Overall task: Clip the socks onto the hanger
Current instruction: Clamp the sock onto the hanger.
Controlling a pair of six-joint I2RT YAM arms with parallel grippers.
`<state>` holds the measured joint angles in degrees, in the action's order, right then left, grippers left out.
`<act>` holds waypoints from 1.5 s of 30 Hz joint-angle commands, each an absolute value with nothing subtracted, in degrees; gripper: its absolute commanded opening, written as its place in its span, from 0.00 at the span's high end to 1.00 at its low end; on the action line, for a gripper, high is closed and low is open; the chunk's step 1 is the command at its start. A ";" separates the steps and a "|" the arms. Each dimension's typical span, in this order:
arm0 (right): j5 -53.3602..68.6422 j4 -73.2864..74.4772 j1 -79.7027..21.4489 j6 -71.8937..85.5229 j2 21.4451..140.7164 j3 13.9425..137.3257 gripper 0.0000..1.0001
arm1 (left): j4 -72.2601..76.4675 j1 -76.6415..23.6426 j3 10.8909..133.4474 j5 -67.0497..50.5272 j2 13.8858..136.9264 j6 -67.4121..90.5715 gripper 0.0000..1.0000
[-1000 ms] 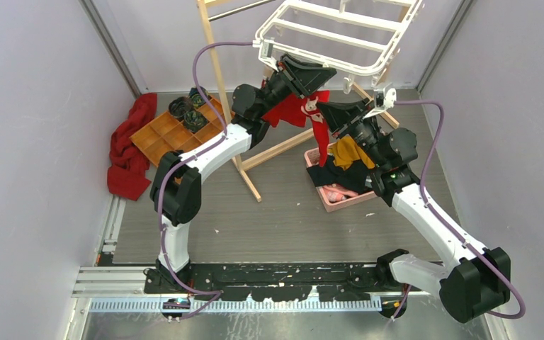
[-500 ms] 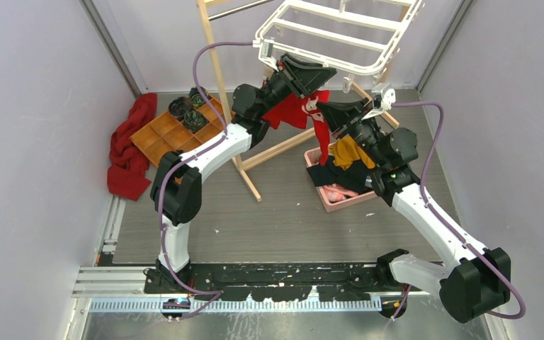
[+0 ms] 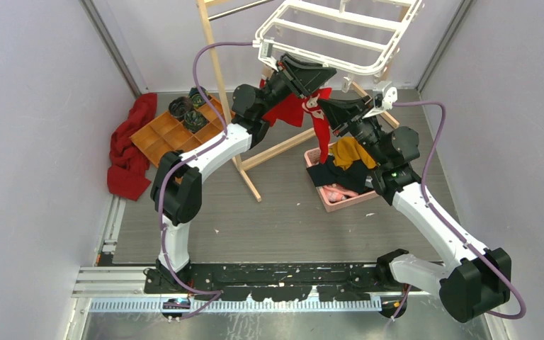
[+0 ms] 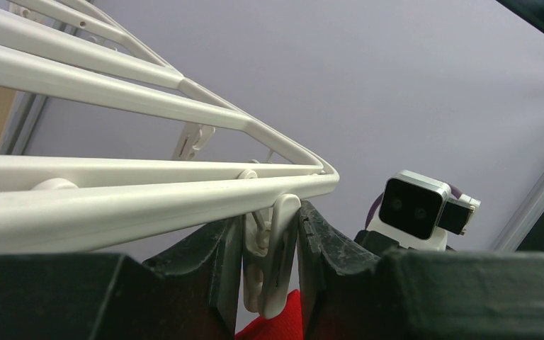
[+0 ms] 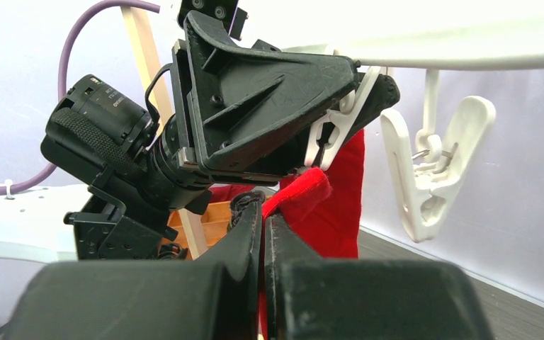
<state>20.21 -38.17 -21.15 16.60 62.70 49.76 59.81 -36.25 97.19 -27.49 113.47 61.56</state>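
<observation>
Pale lilac walls enclose a grey counter [image 3: 283, 212]. The left tool [image 4: 269, 241] is clamped on a white clip [image 4: 281, 212] at the corner of the hanger [image 4: 113, 91]. The right tool [image 5: 263, 219] is pinched together on a red sock [image 5: 304, 195], whose edge sits just under that clip. The edge probably needs feeding fully into the clip's mouth before release. A pink basket [image 3: 347, 203] holds mustard and dark garments, and a wooden tray [image 3: 159, 134] holds dark rolled items.

The hanger [image 4: 113, 106] and the clip [image 4: 278, 258] in the left end effector [image 4: 269, 221] are smooth, glossy white plastic. The sock [image 5: 303, 196] is matt red cloth.
</observation>
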 commanded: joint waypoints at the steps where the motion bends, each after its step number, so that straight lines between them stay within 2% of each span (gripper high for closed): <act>1: 19.48 -41.36 -20.62 15.48 62.58 52.39 0.99 | 62.49 -35.07 98.53 -24.96 114.17 63.84 1.00; 19: 20.08 -41.53 -17.90 16.79 62.87 52.99 0.99 | 63.80 -35.06 97.69 -24.88 113.94 64.97 1.00; 30: 28.93 -41.54 -17.88 14.39 61.40 50.19 0.99 | 64.53 -34.80 98.01 -24.61 113.67 65.79 1.00; 45: 27.88 -41.66 -17.55 12.35 64.25 53.88 0.99 | 65.48 -34.80 97.76 -24.55 114.08 66.80 1.00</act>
